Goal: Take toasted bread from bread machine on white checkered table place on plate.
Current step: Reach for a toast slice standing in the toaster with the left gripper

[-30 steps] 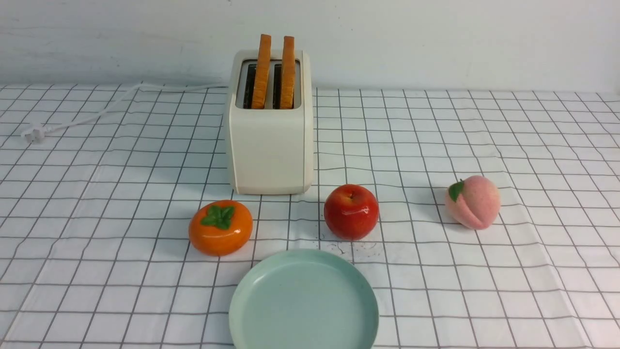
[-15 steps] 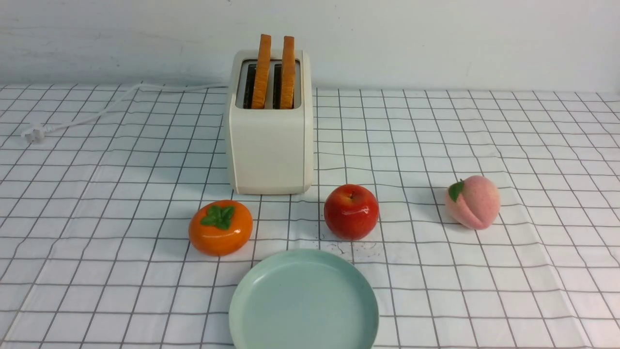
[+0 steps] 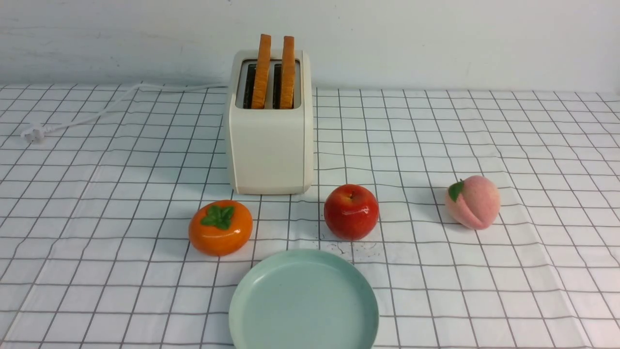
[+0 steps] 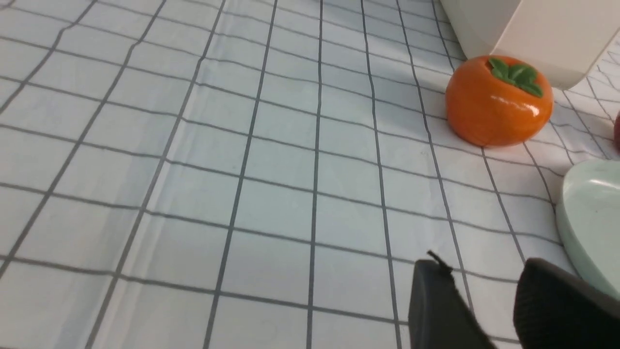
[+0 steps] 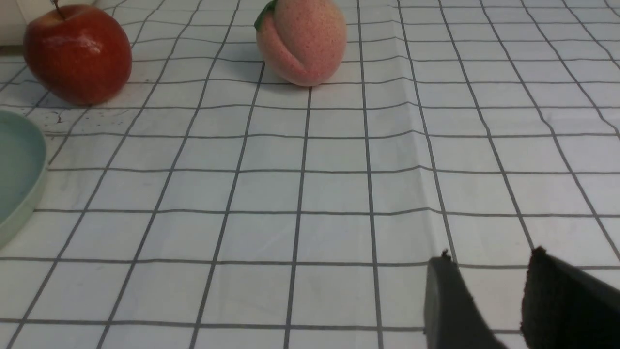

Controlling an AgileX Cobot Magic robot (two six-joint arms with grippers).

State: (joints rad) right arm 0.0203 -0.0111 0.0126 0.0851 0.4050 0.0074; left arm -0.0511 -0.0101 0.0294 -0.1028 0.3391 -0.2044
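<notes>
toasted bread [image 3: 264, 68] stands upright in the bread machine [image 3: 269, 150], tops poking out; the plate [image 3: 302, 300] lies in front of the bread machine. my left gripper [image 4: 482, 271] and right gripper [image 5: 489, 261] are both apart, holding nothing. slices look light, stiff, crumbly: i'd pinch the exposed top gently.

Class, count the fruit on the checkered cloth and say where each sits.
3. A glossy orange persimmon left-front of the boxy cream toaster, a red apple right-front of it, a fuzzy pink peach farther right. None seems hidden.
</notes>
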